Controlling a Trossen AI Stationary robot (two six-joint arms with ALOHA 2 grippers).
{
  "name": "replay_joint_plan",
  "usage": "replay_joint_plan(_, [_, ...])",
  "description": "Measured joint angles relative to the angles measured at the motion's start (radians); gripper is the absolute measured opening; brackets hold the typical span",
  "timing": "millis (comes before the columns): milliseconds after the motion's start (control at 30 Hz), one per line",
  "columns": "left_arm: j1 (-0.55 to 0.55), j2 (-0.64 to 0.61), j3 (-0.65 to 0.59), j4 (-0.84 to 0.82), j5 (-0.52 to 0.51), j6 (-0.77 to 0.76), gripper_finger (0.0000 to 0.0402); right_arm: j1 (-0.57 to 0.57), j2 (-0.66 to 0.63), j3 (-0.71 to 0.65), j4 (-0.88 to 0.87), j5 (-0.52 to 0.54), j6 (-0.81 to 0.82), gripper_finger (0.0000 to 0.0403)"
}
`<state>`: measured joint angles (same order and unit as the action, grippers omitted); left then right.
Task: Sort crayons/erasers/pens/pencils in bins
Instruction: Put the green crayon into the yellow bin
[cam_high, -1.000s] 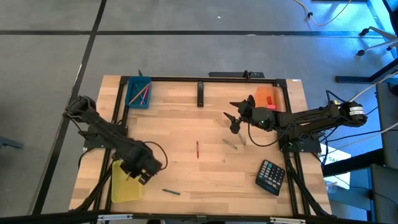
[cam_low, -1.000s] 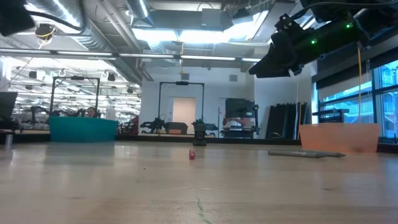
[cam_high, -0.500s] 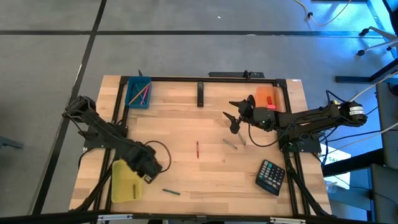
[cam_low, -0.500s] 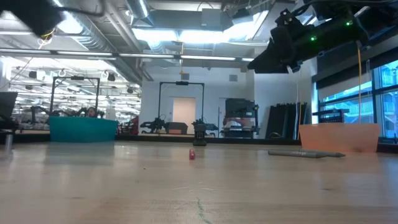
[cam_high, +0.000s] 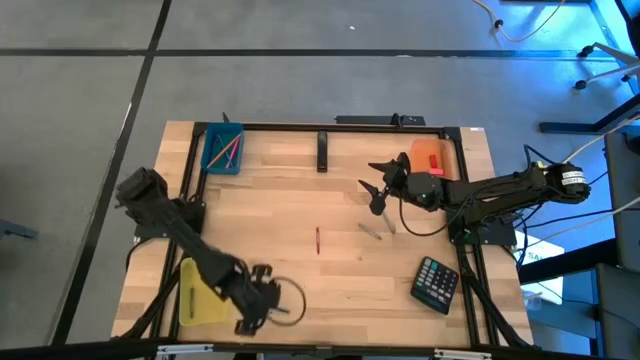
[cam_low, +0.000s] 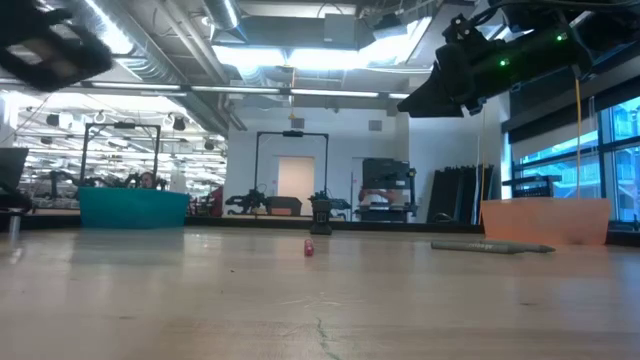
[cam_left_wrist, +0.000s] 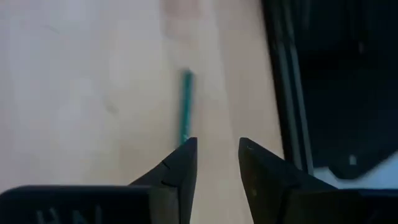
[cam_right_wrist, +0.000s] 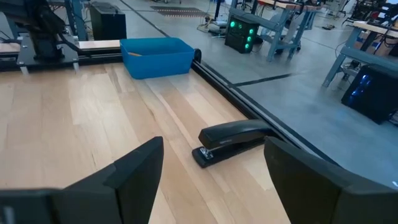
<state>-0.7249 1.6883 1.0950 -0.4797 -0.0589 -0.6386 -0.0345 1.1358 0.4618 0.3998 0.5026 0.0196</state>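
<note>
Left gripper (cam_high: 262, 312) is hovering over the near edge of the tabletop (cam_high: 330, 215), just beside the yellow bin (cam_high: 200, 293), with its fingers (cam_left_wrist: 180, 163) standing slightly parted and holding nothing; a teal stick (cam_left_wrist: 185, 115) is lying on the wood just ahead of them. Right gripper (cam_high: 375, 185) is waiting above the far right part of the tabletop, near the orange bin (cam_high: 428, 156), jaws spread wide and empty. The teal-blue bin (cam_high: 222, 148) is sitting at the far left corner with coloured sticks inside. A red stick (cam_high: 318, 240) is lying mid-table, a grey pen (cam_high: 370, 231) to its right. The black calculator (cam_high: 436, 284) is resting near the right edge; a black stapler (cam_right_wrist: 233, 142) is lying along the far side.
</note>
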Motion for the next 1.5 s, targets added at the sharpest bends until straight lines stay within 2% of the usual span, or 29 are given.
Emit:
replay_joint_plan(167, [-0.028, 0.083, 0.000, 0.078, 0.015, -0.010, 0.0110, 0.000, 0.000, 0.000, 0.000, -0.001, -0.002, 0.0281])
replay_joint_plan(567, [-0.029, 0.126, 0.000, 0.052, -0.105, 0.021, 0.0110, 0.009, 0.000, 0.000, 0.000, -0.001, 0.002, 0.0281])
replay_joint_plan(1167, [-0.031, 0.192, 0.003, 0.049, -0.096, 0.048, 0.0108, 0.009, 0.000, 0.000, -0.002, 0.000, -0.003, 0.0281])
replay_joint_plan(1300, [-0.031, 0.193, 0.003, 0.046, -0.091, 0.049, 0.0090, 0.009, 0.000, 0.000, -0.001, 0.000, -0.002, 0.0281])
replay_joint_plan(1500, [-0.030, 0.194, 0.003, 0.043, -0.091, 0.049, 0.0041, 0.009, 0.000, 0.000, -0.001, 0.000, -0.002, 0.0281])
